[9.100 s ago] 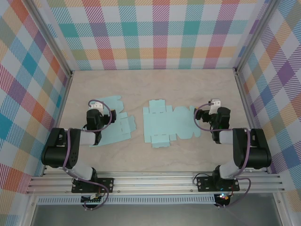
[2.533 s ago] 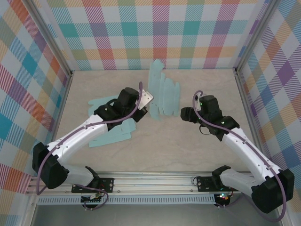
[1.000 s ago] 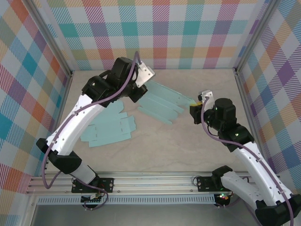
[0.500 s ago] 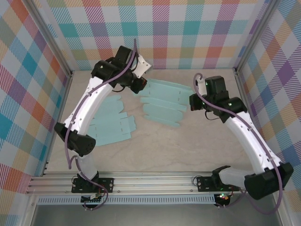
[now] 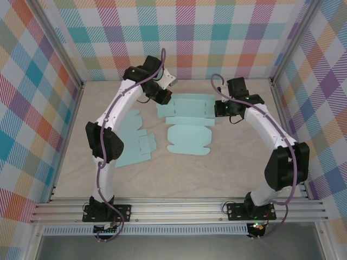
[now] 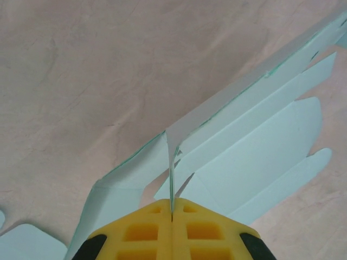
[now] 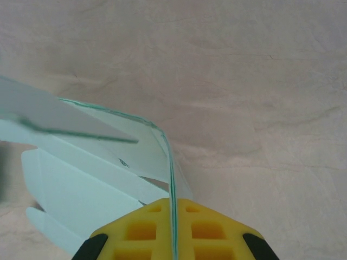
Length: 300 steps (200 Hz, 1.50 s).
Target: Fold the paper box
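left gripper (image 6: 172,210) clamped on paper box (image 5: 187,123) left edge | right gripper (image 7: 173,209) clamped on right edge | box stretched between them near back wall (image 5: 184,43) | spare blank (image 5: 127,145) farther from wall

Both arms stretched forward, left pincer (image 5: 164,99) and right pincer (image 5: 218,107) turned inward, each clamped on paper box (image 5: 187,132).

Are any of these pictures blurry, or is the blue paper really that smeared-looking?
Right wrist view: the paper box smears into a ghostly streak at far left, though its edge near the lens is crisp. Left wrist view: sharp creases, even light. Top external view: sharp, with soft shadows on the table.
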{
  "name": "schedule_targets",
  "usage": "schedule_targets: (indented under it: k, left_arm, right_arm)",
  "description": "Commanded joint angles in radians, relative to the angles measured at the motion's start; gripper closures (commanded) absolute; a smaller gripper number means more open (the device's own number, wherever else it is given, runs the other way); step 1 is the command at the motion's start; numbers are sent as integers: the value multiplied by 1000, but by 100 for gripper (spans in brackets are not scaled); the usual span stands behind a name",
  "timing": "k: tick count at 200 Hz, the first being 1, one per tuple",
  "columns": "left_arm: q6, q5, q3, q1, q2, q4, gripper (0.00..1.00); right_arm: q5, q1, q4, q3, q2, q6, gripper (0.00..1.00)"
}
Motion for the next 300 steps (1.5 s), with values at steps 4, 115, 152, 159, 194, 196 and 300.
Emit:
schedule_targets:
  k: [4,115,152,159,194,196,300]
  left_arm:
    - [54,-51,-134,9,-31,128,100]
    - [325,47,-539,19,-253,498,41]
    - [375,39,-439,38,-230,492,28]
    - [388,40,-406,39,-215,472,27]
    - [446,137,-293,35,-143,344,29]
    - [449,140,-293,34,-144,341,29]
    - [540,4,-325,-41,-95,302,25]
  right_arm:
    - [-22,-3,198,-65,10,-72,100]
    - [-211,13,518,-325,14,-298,100]
    - [-221,21,494,-329,-9,-329,100]
    - [-222,22,493,-331,-14,-330,100]
    - [-213,21,481,-332,-22,-333,100]
    - [-213,22,478,-332,-21,-333,100]
    - [-242,22,439,-318,-7,-327,100]
